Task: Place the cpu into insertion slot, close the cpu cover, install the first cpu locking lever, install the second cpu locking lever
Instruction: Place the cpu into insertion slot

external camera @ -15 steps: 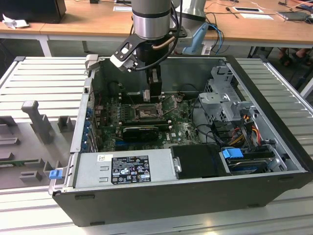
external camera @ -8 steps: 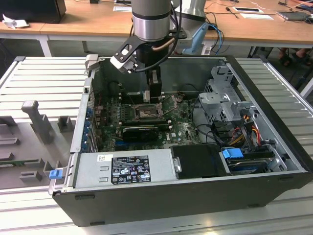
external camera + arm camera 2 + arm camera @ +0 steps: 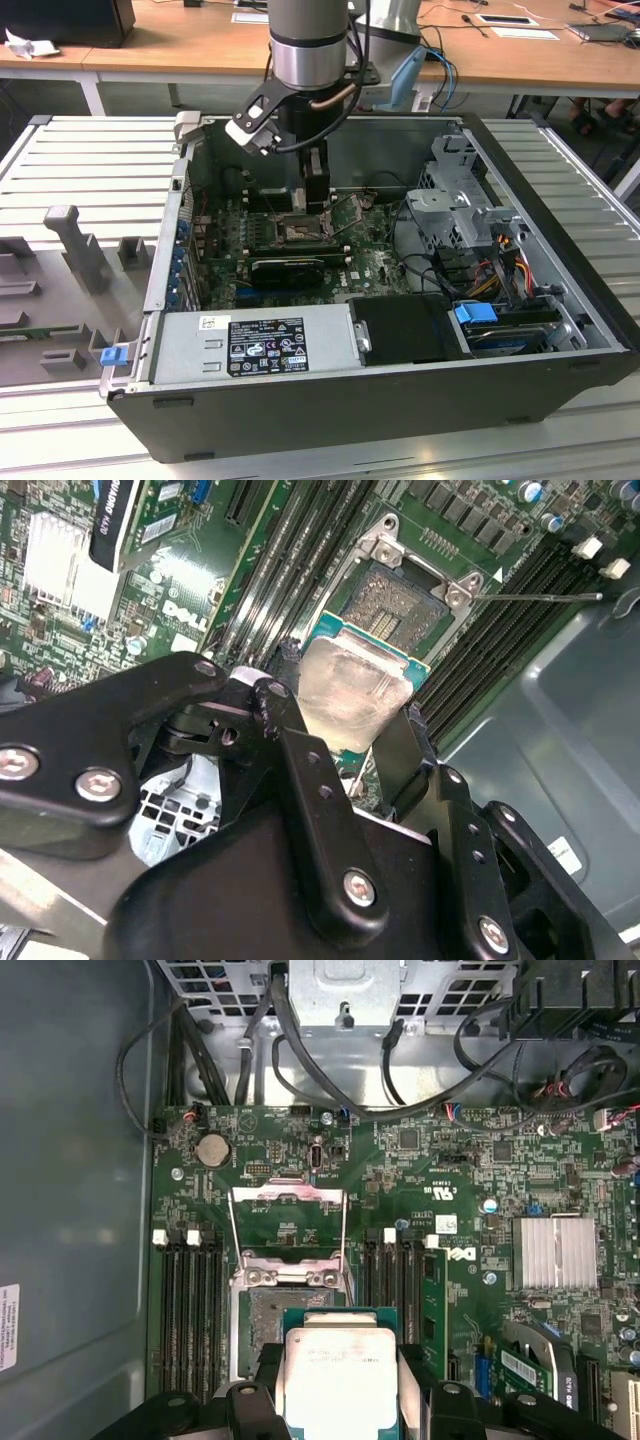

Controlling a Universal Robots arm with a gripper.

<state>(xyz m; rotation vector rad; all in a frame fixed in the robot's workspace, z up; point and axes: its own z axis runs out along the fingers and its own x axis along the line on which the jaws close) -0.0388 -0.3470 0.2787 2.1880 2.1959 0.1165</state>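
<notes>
In both wrist views my gripper (image 3: pixel 350 708) (image 3: pixel 340 1385) is shut on the cpu (image 3: pixel 352 690) (image 3: pixel 340 1370), a pale silvery square chip pinched by its edges between the black fingers (image 3: pixel 292 685). The chip hangs just above the insertion slot (image 3: pixel 402 602) (image 3: pixel 262 1328), partly overlapping its near edge. The socket's dark centre shows bare. The cpu cover (image 3: pixel 288 1222) is swung open and lies back beyond the socket. A thin locking lever (image 3: pixel 540 597) sticks out sideways. In the exterior view the arm reaches down into the computer case, with the gripper (image 3: pixel 314 195) over the socket (image 3: pixel 298 232).
Long black memory slots (image 3: pixel 190 1300) (image 3: pixel 392 1280) flank the socket on both sides. A finned heat sink (image 3: pixel 552 1252) and a black card (image 3: pixel 288 268) sit on the green board. Cables and a drive cage (image 3: pixel 455 200) fill the exterior view's right; the power supply (image 3: pixel 262 345) lies in front.
</notes>
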